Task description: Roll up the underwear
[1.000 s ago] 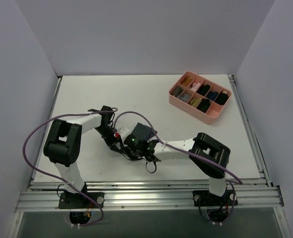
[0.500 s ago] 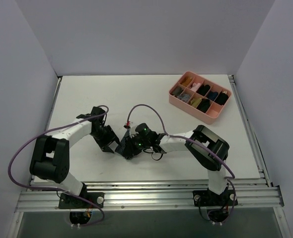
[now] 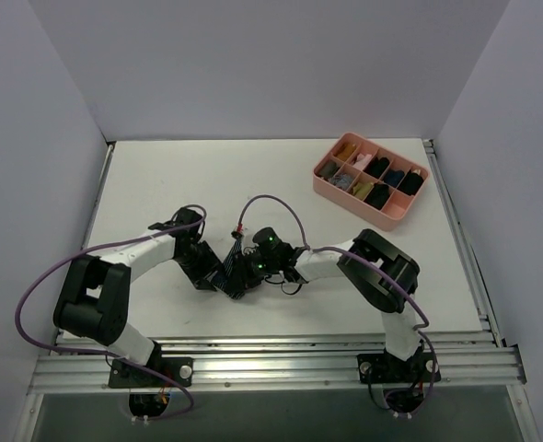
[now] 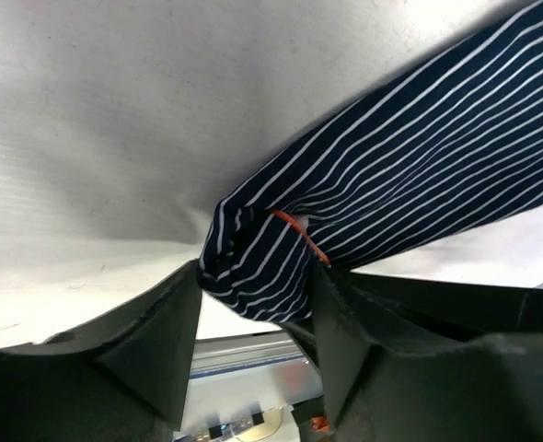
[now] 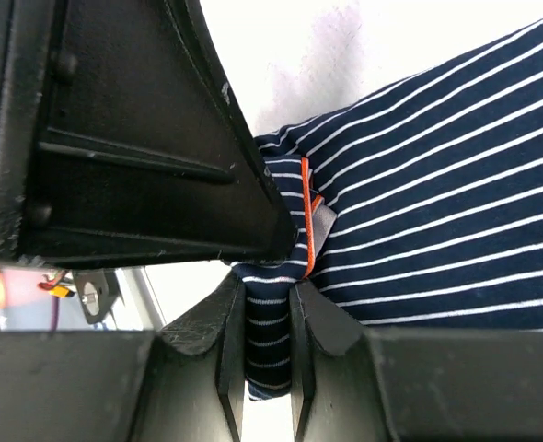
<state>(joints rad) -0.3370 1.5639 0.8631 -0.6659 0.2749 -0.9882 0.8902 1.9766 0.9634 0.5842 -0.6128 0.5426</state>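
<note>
Underwear (image 4: 391, 175) on the table, near half, left of middle, between the two arms; well apart from the pink tray (image 3: 350, 204) at the far right corner.

Garment already gathered into a long striped band, one end bunched, red waistband edge showing in the fold. Judged mid-roll, nowhere near a tight bundle.

Right gripper (image 5: 269, 304): fingers narrow, pinching a fold at the bunched end.

Left gripper (image 4: 256, 290): fingers spread to either side of the same end, cloth filling the gap; cannot tell whether they press it.

Long axis: runs away from the pinched end toward the upper right in both wrist views. From above, mostly hidden by the arms.

Next, probably: left fingers take a fresh hold and turn the end over onto the band once the right lets go. Slack cloth may spring open.
</note>
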